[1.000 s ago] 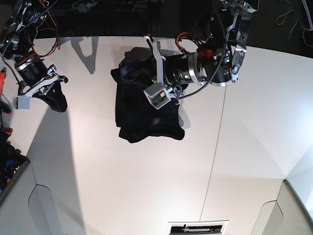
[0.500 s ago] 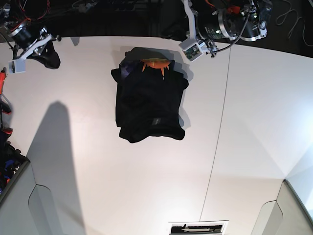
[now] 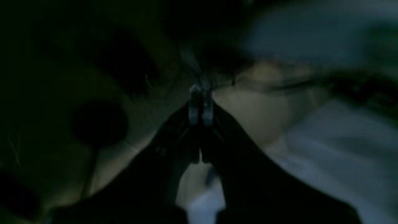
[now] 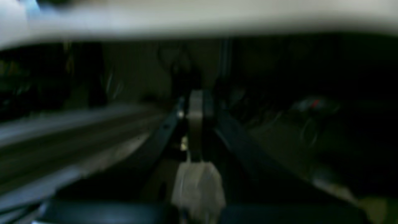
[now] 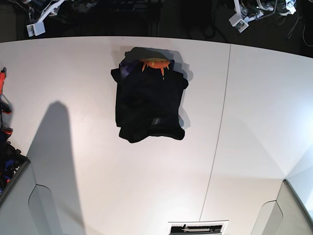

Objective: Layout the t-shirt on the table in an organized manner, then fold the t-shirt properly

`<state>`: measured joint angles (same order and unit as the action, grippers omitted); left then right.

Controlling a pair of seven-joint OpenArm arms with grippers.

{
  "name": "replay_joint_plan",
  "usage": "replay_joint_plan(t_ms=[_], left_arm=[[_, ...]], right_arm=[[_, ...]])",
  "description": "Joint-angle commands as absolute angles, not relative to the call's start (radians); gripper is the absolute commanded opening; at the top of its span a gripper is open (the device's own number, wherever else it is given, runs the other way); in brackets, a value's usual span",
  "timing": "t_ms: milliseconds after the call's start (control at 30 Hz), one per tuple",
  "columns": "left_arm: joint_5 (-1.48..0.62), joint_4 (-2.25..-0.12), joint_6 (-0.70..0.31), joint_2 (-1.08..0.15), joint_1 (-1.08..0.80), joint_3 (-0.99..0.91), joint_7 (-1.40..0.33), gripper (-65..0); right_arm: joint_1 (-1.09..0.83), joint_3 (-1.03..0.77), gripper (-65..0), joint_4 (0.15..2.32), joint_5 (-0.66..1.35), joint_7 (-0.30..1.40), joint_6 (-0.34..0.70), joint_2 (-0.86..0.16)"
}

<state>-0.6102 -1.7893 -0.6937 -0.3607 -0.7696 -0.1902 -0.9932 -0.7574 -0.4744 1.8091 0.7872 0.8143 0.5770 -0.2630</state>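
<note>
We see the t-shirt [image 5: 150,100] lying folded into a compact dark block on the table [image 5: 254,122], just left of the thin seam line [image 5: 218,127], its orange print patch [image 5: 155,62] at the edge toward the table's far side. Both arms sit well beyond that far edge, apart from the cloth. The left gripper [image 3: 200,107] and right gripper [image 4: 196,109] have their fingers pressed together on nothing. We judge the folding finished; the next move calls only for parking clear.
</note>
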Motion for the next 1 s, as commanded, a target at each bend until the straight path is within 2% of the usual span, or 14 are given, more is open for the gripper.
replay_joint_plan(t_ms=[0, 133, 267, 433, 500, 600, 667, 967], left_arm=[[-0.600, -1.739, -0.698, -0.369, -0.771, -0.195, -0.958, -65.0], [-0.500, -1.444, -0.698, -0.370, -0.722, -0.195, -0.887, -65.0], [-0.493, -1.165, -0.690, -0.386, -0.636, -0.195, -0.882, -65.0], [-0.477, -0.904, -0.688, -0.388, -0.515, -0.169, -0.778, -65.0], [-0.432, -0.823, -0.647, -0.386, -0.460, -0.123, -0.732, -65.0], [-0.361, -0.730, -0.547, -0.369, -0.373, -0.031, -0.721, -65.0], [-0.332, -0.693, -0.518, -0.350, -0.322, 0.025, -0.717, -65.0], [-0.320, -0.646, -0.516, -0.297, -0.159, 0.191, -0.706, -65.0]], right_arm=[[-0.765, -0.450, -65.0, 1.791, 0.779, 0.796, 0.583, -0.271], [-0.759, -0.304, -65.0, 1.620, 0.650, 0.728, 0.579, -0.271], [-0.715, -0.165, -65.0, 1.410, 0.522, 0.726, 0.571, -0.271], [-0.582, -0.056, -65.0, 1.129, 0.355, 0.725, 0.536, -0.271], [-0.512, -0.036, -65.0, 1.028, 0.326, 0.717, 0.534, -0.271], [-0.409, -0.025, -65.0, 0.913, 0.322, 0.707, 0.528, -0.271], [-0.356, -0.024, -65.0, 0.874, 0.321, 0.711, 0.515, -0.272], [-0.292, -0.024, -65.0, 0.894, 0.321, 0.711, 0.498, -0.269]])
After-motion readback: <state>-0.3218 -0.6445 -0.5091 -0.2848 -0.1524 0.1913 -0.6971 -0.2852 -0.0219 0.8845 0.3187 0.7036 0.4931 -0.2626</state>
